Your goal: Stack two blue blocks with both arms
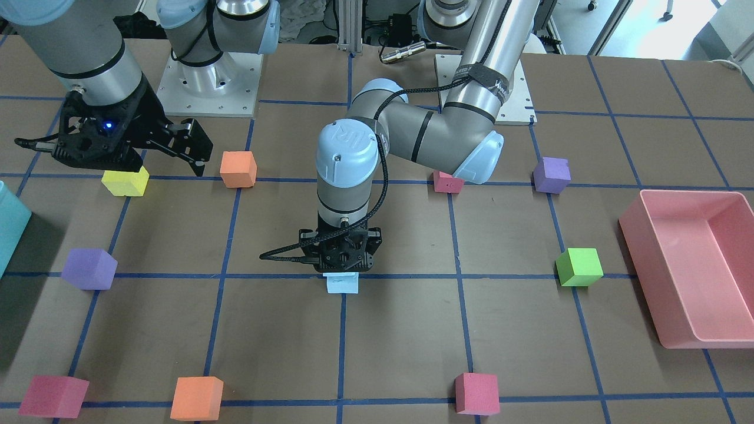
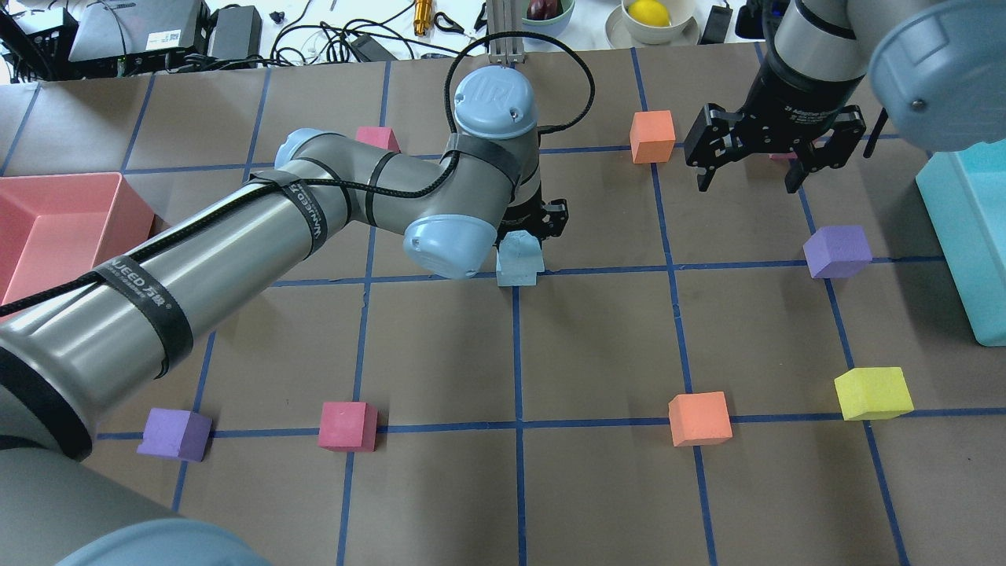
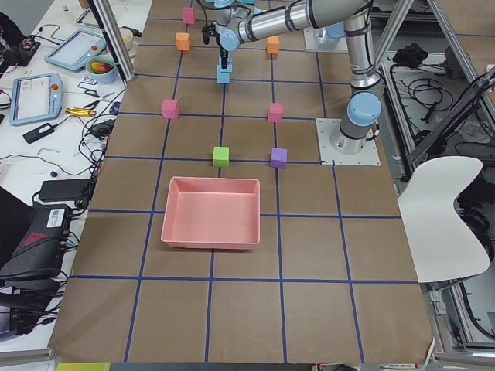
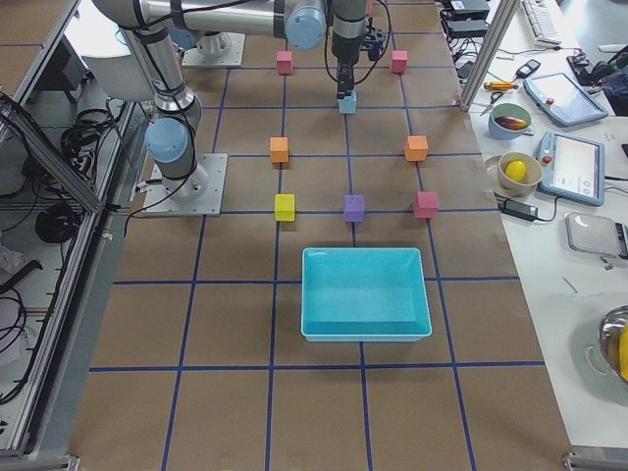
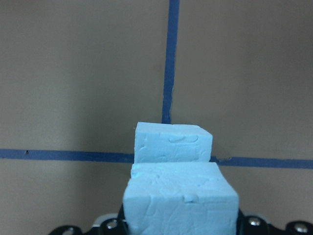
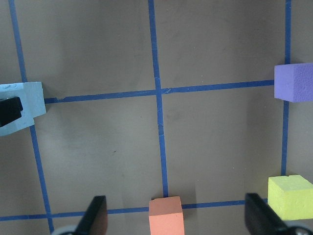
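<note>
Two pale blue blocks stand at the table's middle, on a tape crossing. The lower blue block (image 2: 516, 275) (image 5: 173, 142) rests on the table. The upper blue block (image 2: 519, 248) (image 5: 181, 200) sits over it, a little offset; I cannot tell whether they touch. My left gripper (image 2: 523, 236) (image 1: 341, 270) points straight down and is shut on the upper block. In the front view only one blue face (image 1: 343, 283) shows under it. My right gripper (image 2: 747, 185) (image 1: 138, 156) is open and empty, hanging well above the table and far to the side of the blocks.
Under the right gripper lie an orange cube (image 6: 166, 215) and a yellow cube (image 6: 291, 196), with a purple cube (image 2: 838, 251) nearby. A teal bin (image 2: 963, 236) stands at the right edge and a pink bin (image 2: 118, 192) at the left. Other coloured cubes are scattered around.
</note>
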Robot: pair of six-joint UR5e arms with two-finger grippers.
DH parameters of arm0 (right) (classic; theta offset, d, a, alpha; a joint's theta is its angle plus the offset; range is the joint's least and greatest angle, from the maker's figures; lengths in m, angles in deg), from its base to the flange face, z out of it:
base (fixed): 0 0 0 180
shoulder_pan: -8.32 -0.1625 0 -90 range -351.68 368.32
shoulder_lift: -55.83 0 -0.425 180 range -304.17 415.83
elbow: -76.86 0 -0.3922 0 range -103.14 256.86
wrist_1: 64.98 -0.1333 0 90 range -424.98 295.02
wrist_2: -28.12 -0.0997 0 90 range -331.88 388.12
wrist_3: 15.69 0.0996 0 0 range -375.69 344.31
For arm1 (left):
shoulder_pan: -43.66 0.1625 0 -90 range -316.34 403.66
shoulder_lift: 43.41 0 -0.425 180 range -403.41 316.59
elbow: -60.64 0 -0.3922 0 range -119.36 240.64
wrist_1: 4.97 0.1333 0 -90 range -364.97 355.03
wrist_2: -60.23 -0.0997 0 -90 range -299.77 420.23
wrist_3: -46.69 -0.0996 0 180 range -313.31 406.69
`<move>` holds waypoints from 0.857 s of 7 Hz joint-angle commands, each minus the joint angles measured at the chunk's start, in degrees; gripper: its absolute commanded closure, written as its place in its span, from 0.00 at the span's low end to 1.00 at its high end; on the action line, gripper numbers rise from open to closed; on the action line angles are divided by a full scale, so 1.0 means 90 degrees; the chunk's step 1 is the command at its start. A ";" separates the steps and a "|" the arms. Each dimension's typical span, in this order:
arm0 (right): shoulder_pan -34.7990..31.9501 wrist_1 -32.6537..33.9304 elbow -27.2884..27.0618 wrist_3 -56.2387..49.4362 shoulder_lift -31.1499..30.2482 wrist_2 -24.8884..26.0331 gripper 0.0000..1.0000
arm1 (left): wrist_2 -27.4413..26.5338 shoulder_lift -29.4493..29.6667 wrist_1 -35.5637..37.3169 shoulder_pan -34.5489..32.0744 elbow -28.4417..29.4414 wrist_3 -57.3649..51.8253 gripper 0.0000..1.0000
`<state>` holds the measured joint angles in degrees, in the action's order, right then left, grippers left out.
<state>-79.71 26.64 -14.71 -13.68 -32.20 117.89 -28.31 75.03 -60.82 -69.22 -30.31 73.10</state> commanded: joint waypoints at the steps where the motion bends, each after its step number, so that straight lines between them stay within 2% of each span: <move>1: -0.0004 -0.0043 0.0008 -0.0008 -0.0023 0.0065 0.00 | 0.0023 0.0101 0.0005 0.0003 0.0095 -0.0044 0.88; 6: 0.0006 -0.0034 0.0057 0.0011 -0.0043 -0.0003 0.00 | -0.0172 0.0083 -0.0063 0.0003 0.0124 -0.0054 0.87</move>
<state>-79.65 26.36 -14.28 -13.72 -32.55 118.29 -29.05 75.86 -61.25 -69.20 -29.26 72.68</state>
